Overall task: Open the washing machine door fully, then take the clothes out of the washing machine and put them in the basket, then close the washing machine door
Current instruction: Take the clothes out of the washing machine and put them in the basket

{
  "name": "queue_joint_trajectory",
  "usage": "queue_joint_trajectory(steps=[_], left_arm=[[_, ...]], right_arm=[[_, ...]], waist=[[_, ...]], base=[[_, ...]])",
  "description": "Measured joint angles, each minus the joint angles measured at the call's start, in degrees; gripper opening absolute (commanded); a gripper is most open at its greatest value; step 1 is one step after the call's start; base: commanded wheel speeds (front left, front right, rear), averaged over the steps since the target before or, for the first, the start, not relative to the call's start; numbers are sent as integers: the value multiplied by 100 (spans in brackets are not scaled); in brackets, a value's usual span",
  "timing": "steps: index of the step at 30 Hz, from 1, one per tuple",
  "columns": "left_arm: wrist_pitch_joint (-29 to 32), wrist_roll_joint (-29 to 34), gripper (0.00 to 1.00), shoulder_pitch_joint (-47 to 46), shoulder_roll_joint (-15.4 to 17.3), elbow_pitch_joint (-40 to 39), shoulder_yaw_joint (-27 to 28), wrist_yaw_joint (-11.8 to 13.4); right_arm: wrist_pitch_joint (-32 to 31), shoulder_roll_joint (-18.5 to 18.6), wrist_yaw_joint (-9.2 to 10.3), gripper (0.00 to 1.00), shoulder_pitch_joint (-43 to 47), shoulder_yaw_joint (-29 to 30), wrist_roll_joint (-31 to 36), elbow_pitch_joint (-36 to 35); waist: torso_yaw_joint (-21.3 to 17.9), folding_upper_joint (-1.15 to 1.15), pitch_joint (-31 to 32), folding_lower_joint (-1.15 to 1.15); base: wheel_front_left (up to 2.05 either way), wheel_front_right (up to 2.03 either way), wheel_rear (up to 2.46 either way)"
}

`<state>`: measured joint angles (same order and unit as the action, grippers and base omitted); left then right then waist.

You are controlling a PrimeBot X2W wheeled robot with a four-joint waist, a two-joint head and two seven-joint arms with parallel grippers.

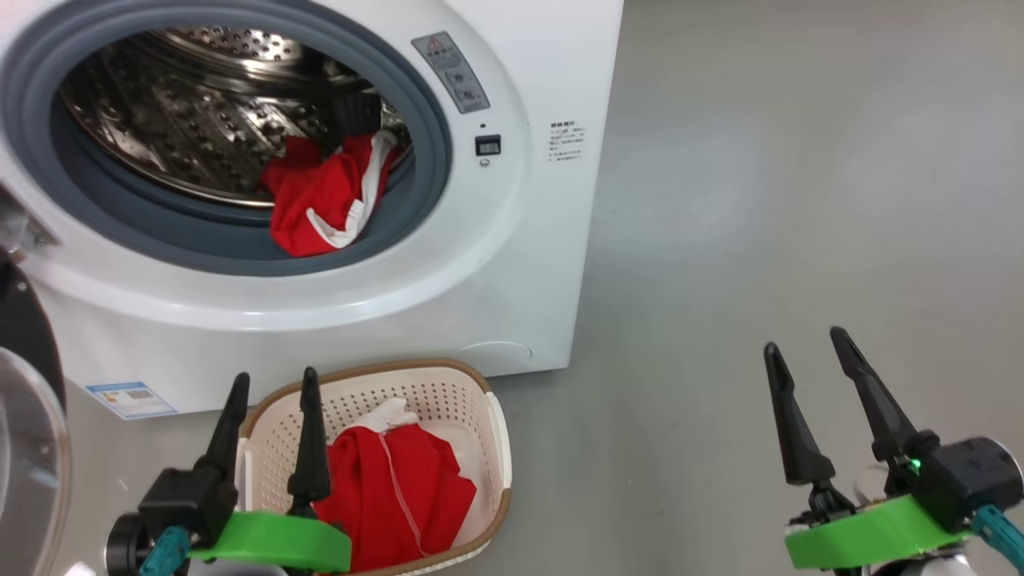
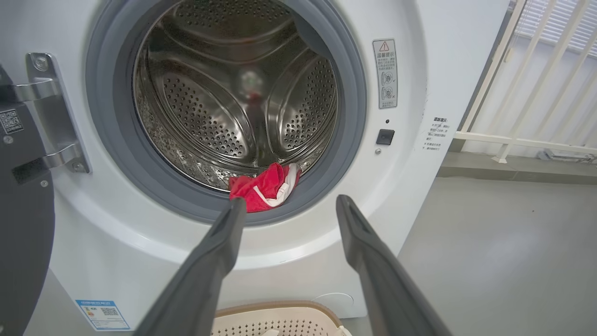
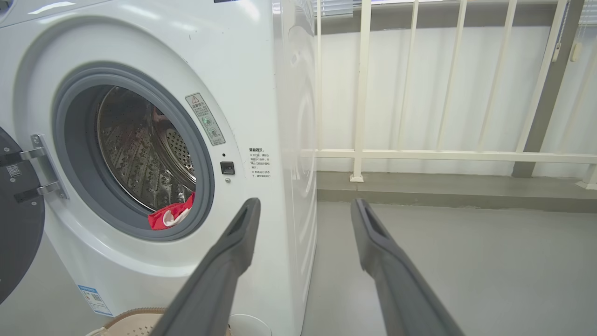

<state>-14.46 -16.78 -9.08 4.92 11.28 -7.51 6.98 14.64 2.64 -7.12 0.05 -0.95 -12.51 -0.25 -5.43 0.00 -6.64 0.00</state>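
The white washing machine (image 1: pixel 512 240) stands with its door (image 1: pixel 24 448) swung open to the left, glass bowl at the left edge. Red clothes with white trim (image 1: pixel 324 200) lie on the front lip of the steel drum, seen too as clothes (image 2: pixel 263 186) and clothes (image 3: pixel 170 215). Another red garment (image 1: pixel 392 488) lies in the cream basket (image 1: pixel 500 448) on the floor before the machine. My left gripper (image 1: pixel 274 384) is open over the basket's left side, empty. My right gripper (image 1: pixel 804 342) is open over bare floor to the right, empty.
Grey floor (image 1: pixel 800 200) spreads to the right of the machine. A white railing (image 3: pixel 447 154) on a low ledge runs behind it. The door hinge (image 2: pixel 51 116) sits on the machine's left face.
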Motion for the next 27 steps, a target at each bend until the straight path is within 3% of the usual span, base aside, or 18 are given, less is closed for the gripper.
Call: queue_joint_trajectory(steps=[6, 27], left_arm=[[9, -203, 100, 323, -14, -222, 19, 7], [26, -32, 100, 958, 132, -634, -111, 165]], right_arm=[[0, -11, 0, 100, 241, 46, 59, -162], [-1, -52, 0, 100, 721, 198, 0, -255]], waist=[[80, 0, 155, 0], [66, 0, 543, 0]], base=[[0, 0, 0], [0, 0, 0]])
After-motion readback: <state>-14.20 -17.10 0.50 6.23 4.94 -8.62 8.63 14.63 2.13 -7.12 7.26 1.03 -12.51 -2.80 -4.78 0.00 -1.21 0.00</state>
